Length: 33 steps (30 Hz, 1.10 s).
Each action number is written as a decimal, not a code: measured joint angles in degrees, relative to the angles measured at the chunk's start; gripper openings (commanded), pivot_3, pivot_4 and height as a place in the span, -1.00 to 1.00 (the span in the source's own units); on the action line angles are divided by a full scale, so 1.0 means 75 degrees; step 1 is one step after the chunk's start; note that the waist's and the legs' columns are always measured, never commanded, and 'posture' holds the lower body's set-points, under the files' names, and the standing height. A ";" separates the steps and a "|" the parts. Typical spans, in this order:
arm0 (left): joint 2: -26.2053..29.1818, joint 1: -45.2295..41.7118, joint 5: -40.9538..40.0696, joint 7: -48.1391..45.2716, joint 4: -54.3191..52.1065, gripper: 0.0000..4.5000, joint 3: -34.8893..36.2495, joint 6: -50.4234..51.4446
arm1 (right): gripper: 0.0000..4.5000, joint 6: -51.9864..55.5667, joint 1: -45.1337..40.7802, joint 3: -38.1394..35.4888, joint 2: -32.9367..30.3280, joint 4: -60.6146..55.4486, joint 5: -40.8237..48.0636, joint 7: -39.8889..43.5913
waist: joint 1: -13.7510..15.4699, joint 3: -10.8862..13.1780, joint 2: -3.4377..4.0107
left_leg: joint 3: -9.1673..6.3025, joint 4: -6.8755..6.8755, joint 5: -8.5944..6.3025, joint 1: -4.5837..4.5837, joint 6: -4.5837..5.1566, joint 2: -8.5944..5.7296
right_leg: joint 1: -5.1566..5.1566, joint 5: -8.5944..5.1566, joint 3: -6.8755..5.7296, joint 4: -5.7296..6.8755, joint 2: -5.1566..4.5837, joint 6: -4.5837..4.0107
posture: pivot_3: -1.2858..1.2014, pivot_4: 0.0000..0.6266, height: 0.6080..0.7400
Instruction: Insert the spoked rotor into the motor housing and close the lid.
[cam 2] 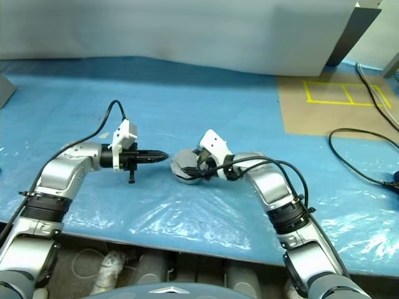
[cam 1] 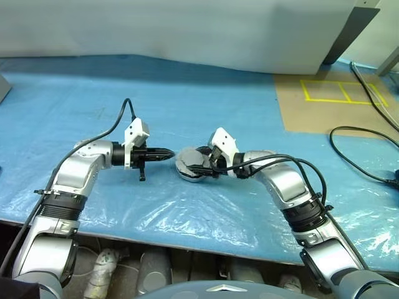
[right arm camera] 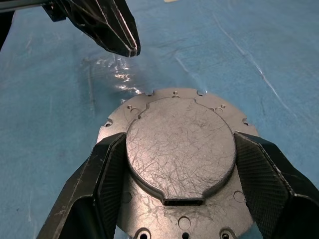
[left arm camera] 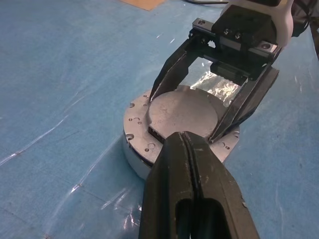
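From the head camera, the housing (cam 1: 189, 166) sits on the blue plastic sheet (cam 1: 206, 112) near the middle of the table, a round silver-grey metal piece with the lid (cam 1: 187, 160) on top of it. The right gripper (cam 1: 198, 163) reaches in from the right, its fingers spread wide on either side of the lid. The left gripper (cam 1: 167, 152) hangs just left of the housing, fingers pressed together, holding nothing.

In the left wrist camera, the lid (left arm camera: 183, 112) shows a smooth, dull silver face, lying flat in the housing (left arm camera: 137, 144), whose flange carries small holes.

In the right wrist camera, the lid (right arm camera: 180, 145) is covered in fine scratches, with a small slot at its near edge. The black fingers (right arm camera: 107, 174) touch its two sides. The housing (right arm camera: 117, 119) rim rings it.
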 measured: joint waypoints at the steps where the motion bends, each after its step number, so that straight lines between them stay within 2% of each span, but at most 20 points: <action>1: -0.0025 -0.0007 0.0001 0.0000 0.0000 -1.00 -0.0005 -0.0003 | 0.31 0.0000 -0.0013 0.0000 -0.0002 0.0000 0.0001 0.0007 | -0.0002 0.0000 0.0000 | 0.0000 0.0000 0.0000 0.0000 0.0000 0.0000 | 0.0000 0.0000 0.0000 0.0000 0.0000 0.0000 | 0.03 -0.52 1.00; 17: -0.0055 -0.0007 0.0008 0.0001 -0.0001 -1.00 -0.0009 0.0000 | 0.31 -0.0501 0.0124 0.0106 0.0057 0.0396 -0.0315 -0.0153 | -0.0002 0.0000 0.0000 | 0.0000 -0.0002 0.0000 0.0004 0.0000 0.0000 | 0.0002 0.0000 0.0000 0.0000 0.0000 0.0000 | 0.03 -0.52 1.00; 33: -0.0060 -0.0007 0.0015 0.0018 -0.0005 -1.00 -0.0066 0.0001 | 0.31 -0.1858 0.0413 0.0441 0.0038 0.0884 -0.0816 -0.0183 | -0.0017 -0.0007 -0.0004 | 0.0028 -0.0012 -0.0002 0.0105 0.0001 -0.0004 | 0.0072 -0.0002 0.0045 0.0002 0.0000 0.0001 | 0.03 -0.52 1.00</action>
